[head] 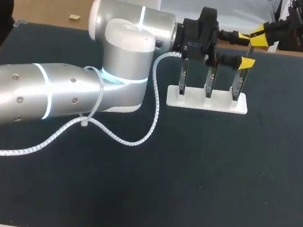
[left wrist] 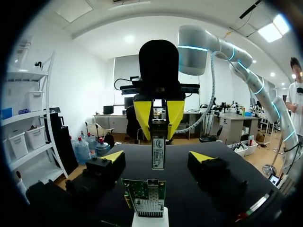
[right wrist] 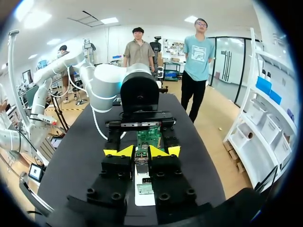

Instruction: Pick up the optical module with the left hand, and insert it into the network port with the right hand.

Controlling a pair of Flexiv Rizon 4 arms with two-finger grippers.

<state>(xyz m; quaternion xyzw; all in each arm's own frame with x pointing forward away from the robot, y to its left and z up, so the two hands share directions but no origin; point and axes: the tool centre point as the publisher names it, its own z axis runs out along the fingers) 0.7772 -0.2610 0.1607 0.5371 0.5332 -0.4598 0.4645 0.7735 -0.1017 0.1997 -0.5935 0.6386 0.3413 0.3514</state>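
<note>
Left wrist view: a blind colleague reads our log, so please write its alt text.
The right end effector grips the optical module upright, above the network port on a green card, between the left end effector's open fingers.

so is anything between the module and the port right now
Nothing visible. The right gripper holds the module just above the port, with a bare gap between them. The left gripper is open, its fingers out to either side of the module, not in that gap.
</note>
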